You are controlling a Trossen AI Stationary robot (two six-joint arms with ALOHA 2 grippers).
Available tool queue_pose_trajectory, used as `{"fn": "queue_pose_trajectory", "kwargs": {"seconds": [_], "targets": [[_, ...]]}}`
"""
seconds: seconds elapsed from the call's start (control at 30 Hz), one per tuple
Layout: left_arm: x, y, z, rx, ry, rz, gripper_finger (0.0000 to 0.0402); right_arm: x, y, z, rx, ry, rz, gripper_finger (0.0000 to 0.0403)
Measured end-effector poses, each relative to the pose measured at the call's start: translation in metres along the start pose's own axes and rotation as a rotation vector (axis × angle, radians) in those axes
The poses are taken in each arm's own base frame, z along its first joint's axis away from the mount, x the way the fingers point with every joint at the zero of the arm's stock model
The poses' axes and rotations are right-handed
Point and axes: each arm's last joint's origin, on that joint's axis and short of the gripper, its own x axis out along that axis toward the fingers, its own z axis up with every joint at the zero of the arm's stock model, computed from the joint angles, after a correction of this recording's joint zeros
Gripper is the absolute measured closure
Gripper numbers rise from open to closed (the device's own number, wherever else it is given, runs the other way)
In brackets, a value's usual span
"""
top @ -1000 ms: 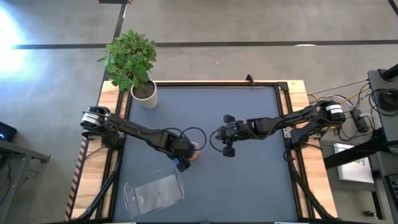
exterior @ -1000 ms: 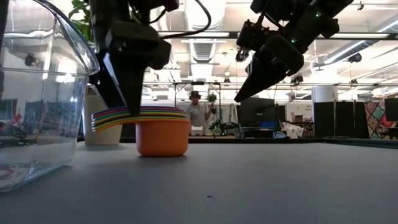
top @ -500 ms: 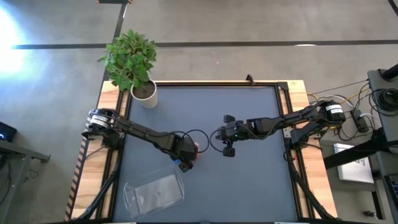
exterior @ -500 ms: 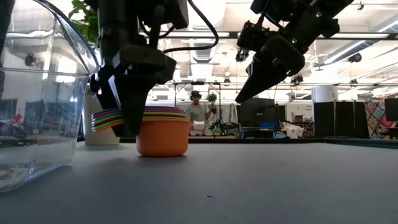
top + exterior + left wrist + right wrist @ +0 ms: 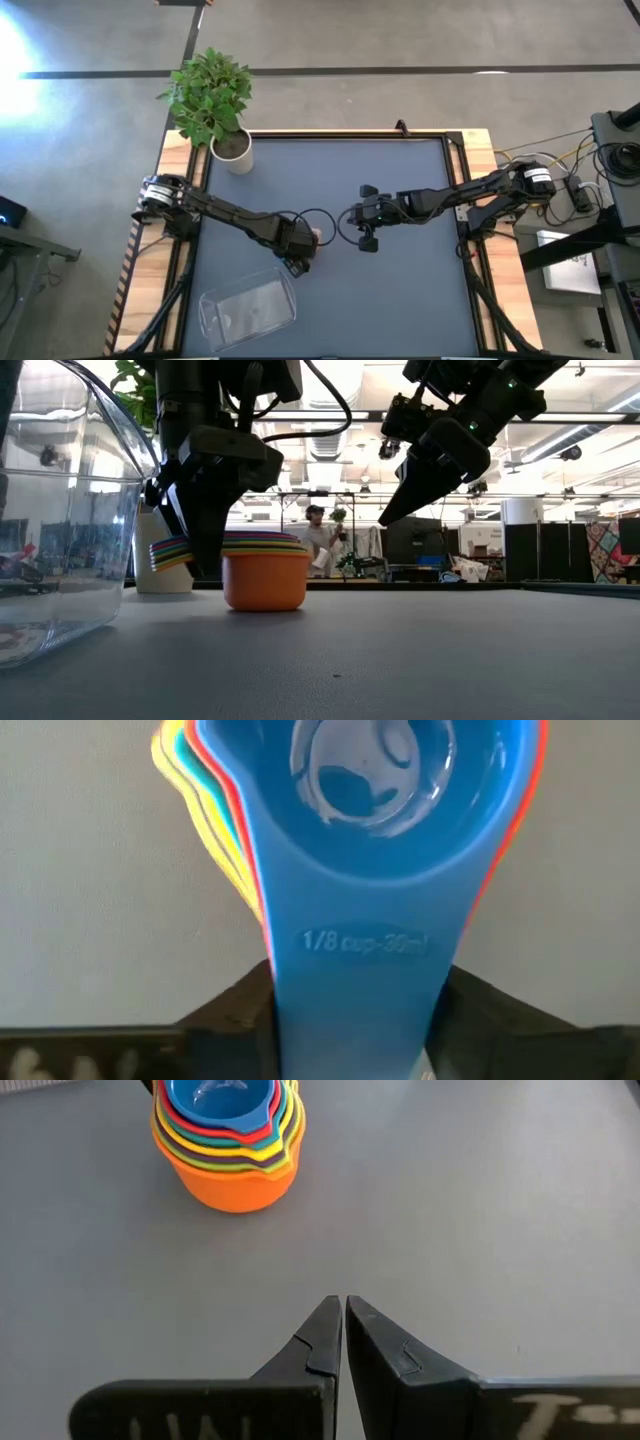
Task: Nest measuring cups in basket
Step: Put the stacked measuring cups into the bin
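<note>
Measuring cups of coloured plastic, nested in one stack (image 5: 314, 237), are seen from above near the middle of the dark desk (image 5: 400, 290), mostly covered by the left gripper (image 5: 299, 256). The clear rectangular plastic basket (image 5: 247, 307) lies near the desk's front left corner, with nothing seen in it. The right gripper (image 5: 349, 219) hangs just right of the stack.

At desk height, the large orange cup (image 5: 265, 580) rests on the surface, and fanned handles are pinched between the left gripper's fingers (image 5: 206, 525).

The left wrist view shows the small blue cup (image 5: 372, 780) innermost, its handle marked "1/8 cup".

From the right wrist, its fingers (image 5: 318, 1342) are pressed together, empty.
</note>
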Motion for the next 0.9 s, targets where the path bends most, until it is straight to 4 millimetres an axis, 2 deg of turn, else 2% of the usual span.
{"fn": "queue_pose_trajectory", "kwargs": {"seconds": [0.07,0.4,0.5,0.7,0.9], "targets": [[0.0,0.0,0.0,0.012,0.0,-0.001,0.0261,0.0,0.0,0.0,0.0,0.0,0.0,0.0394],[-0.004,0.002,-0.001,0.064,0.009,0.008,0.0267,0.0,0.0,0.0,0.001,0.001,0.0,0.0394],[-0.011,0.003,-0.002,0.099,-0.004,-0.01,0.0268,-0.002,0.0,0.0,0.001,0.004,0.0,0.0394],[-0.039,0.01,-0.006,0.126,-0.036,-0.044,0.0273,-0.009,-0.001,0.002,0.022,-0.009,-0.001,0.0394],[-0.043,0.014,-0.01,0.126,-0.028,-0.03,0.0277,-0.014,-0.002,0.004,0.04,-0.028,0.0,0.0394]]}}
